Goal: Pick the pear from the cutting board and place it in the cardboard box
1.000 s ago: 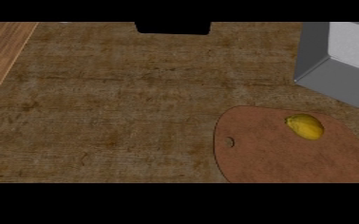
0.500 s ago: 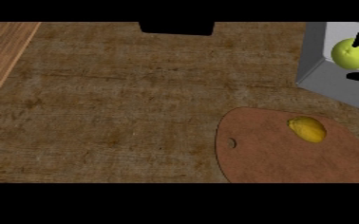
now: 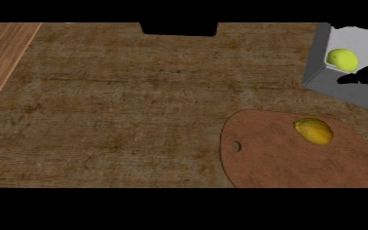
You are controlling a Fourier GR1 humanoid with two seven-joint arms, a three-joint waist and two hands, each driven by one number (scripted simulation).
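1. Across the left and centre of the frame you see only the desk (image 3: pixel 129 102); part of a dark gripper shows at the right edge, at the box.
2. Lower right, a lemon (image 3: pixel 314 130) lies on the cutting board (image 3: pixel 280 161).
3. Upper right, the box (image 3: pixel 332 73) holds a green fruit (image 3: pixel 343 59).

The counter (image 3: pixel 129 102) is seen from a single head view, aimed steeply downward from above. The cutting board (image 3: pixel 280 161) is cut off by the lower right corner, and the box (image 3: pixel 323 73) by the right edge. The far counter edge is out of frame beyond the top. No second view is provided.
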